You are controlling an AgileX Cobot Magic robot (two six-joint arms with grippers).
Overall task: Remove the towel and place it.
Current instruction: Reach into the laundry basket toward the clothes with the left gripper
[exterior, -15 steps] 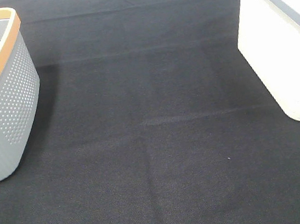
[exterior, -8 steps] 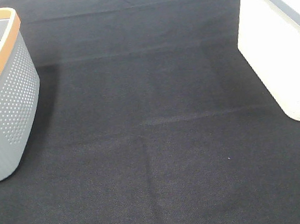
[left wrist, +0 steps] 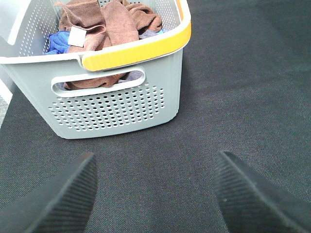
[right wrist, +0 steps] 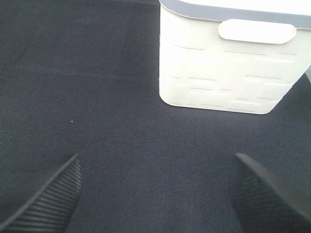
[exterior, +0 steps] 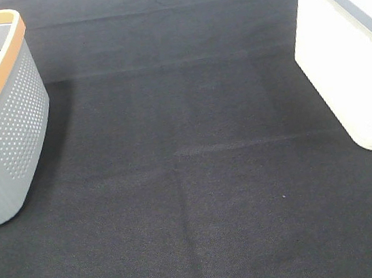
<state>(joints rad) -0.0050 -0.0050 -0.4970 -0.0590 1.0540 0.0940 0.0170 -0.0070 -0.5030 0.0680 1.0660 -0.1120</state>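
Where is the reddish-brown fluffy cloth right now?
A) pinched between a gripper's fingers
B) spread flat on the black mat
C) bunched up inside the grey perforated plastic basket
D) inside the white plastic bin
C: the left wrist view shows the reddish-brown microfibre towel heaped inside the grey perforated basket with the yellow rim.

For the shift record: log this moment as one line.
stage: before pickup | towel: in grey basket | left pincer: open, empty, facing basket | right pincer: open, empty, near white bin

bright, sharp (white bin (exterior: 342, 77) overexp.)
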